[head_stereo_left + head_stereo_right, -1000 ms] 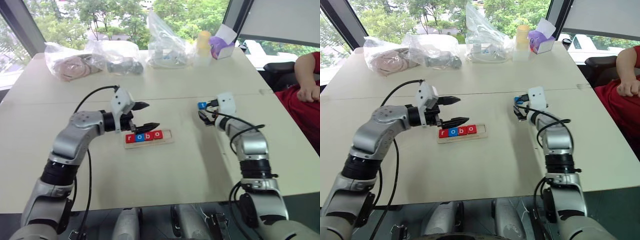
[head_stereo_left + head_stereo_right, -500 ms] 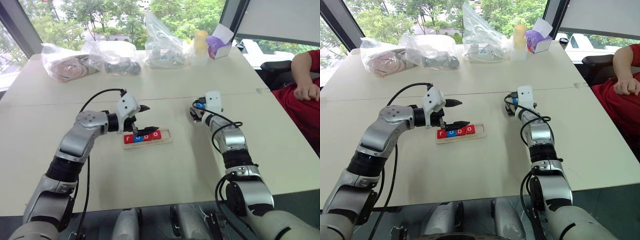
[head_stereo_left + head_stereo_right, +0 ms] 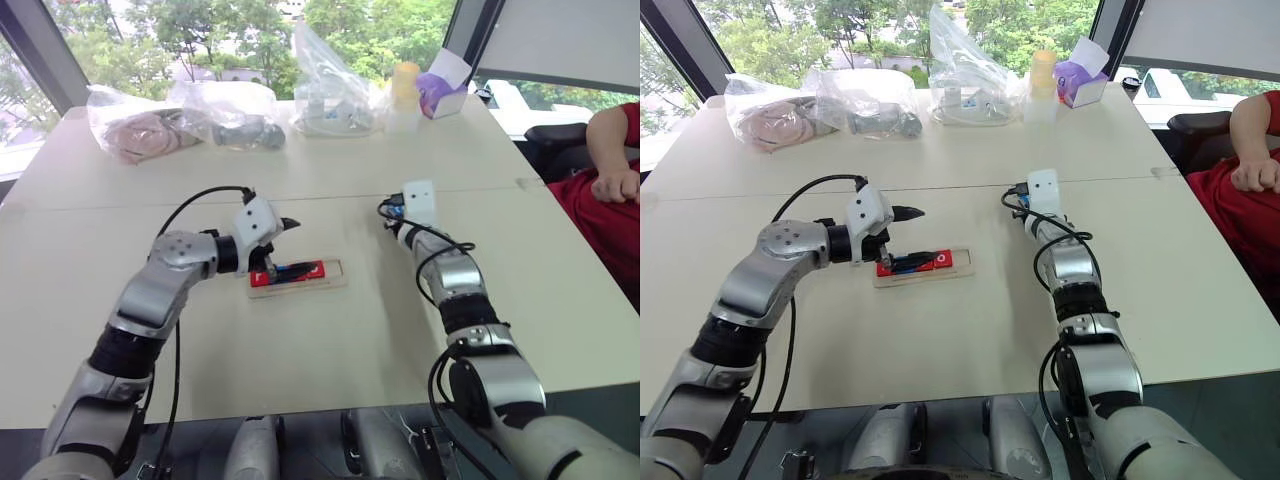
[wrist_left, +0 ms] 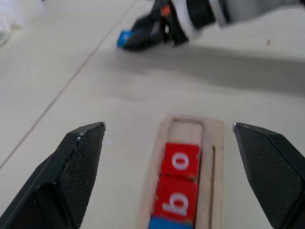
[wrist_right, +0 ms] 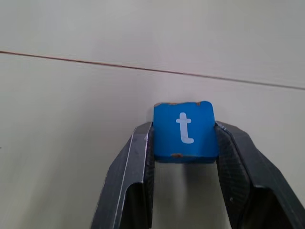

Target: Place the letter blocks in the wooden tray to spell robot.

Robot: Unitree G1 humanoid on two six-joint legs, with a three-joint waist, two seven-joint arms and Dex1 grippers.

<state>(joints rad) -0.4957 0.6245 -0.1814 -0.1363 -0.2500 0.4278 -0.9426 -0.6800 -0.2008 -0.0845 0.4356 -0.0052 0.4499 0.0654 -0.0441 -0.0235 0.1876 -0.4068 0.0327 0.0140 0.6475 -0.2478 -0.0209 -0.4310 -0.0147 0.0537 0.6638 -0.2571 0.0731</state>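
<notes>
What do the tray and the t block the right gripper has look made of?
Tray: pale unfinished-looking wood, matte, with a faint grain and a raised rim. The t block: probably painted wood, since its glossy blue coat is chipped at the corners to a tan core, though that could be another material. The right gripper pinches it by two sides.

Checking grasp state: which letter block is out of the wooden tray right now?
The blue square block with the white t, clamped between the right gripper jaws over the table. The others sit in the pale wooden tray.

Blue t block, white letter; red blocks.
</notes>
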